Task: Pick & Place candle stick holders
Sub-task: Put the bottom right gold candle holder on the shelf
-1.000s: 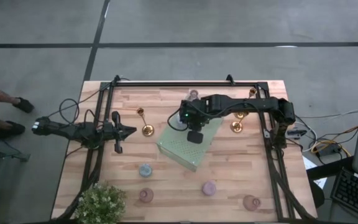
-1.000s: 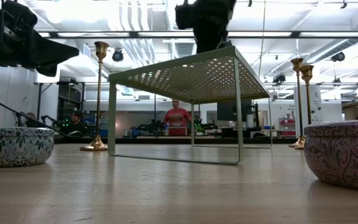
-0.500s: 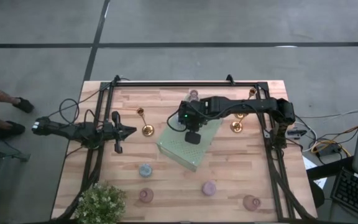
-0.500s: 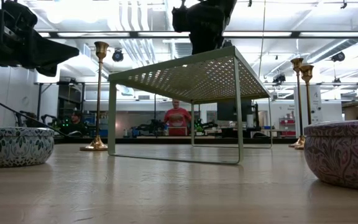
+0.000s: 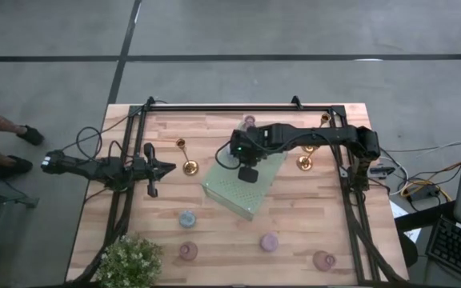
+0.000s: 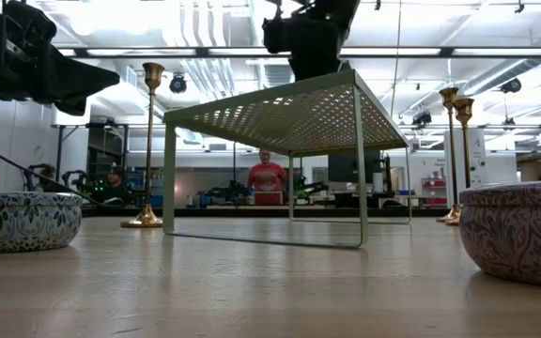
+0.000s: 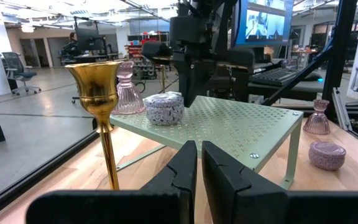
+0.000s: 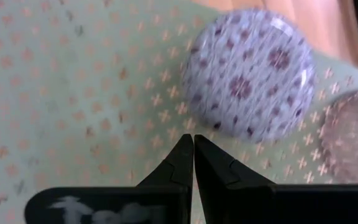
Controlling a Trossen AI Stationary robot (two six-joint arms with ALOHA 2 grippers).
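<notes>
Wooden table (image 5: 294,224), items as found. Pale-green perforated shelf (image 5: 238,186) stands on thin legs at mid-table. On it sits a lilac patterned holder (image 8: 253,84), with a pink ribbed glass holder (image 7: 127,93) just beside it; in the high view both are largely hidden under the right arm. Right end effector (image 8: 193,155), fingers pressed together and holding nothing, hangs over the shelf top next to the lilac holder. Over the last second it has edged slightly back toward the shelf's far side, and its fingers have finished closing.

Gold candlestick (image 5: 184,156) stands on the table left of the shelf; the left wrist view cuts off its base. Two more gold candlesticks (image 6: 456,150) stand at the far right, overlapping each other in the low view. Left end effector (image 7: 199,171), fingers nearly together and empty, points at the near candlestick without touching it, unchanged from before.

Pale-blue holder (image 5: 187,218), two pink holders (image 5: 188,250) (image 5: 323,260) and another lilac holder (image 5: 270,241) sit along the near side, well apart. Leafy plant (image 5: 130,262) occupies the near left corner, partly cut off.
</notes>
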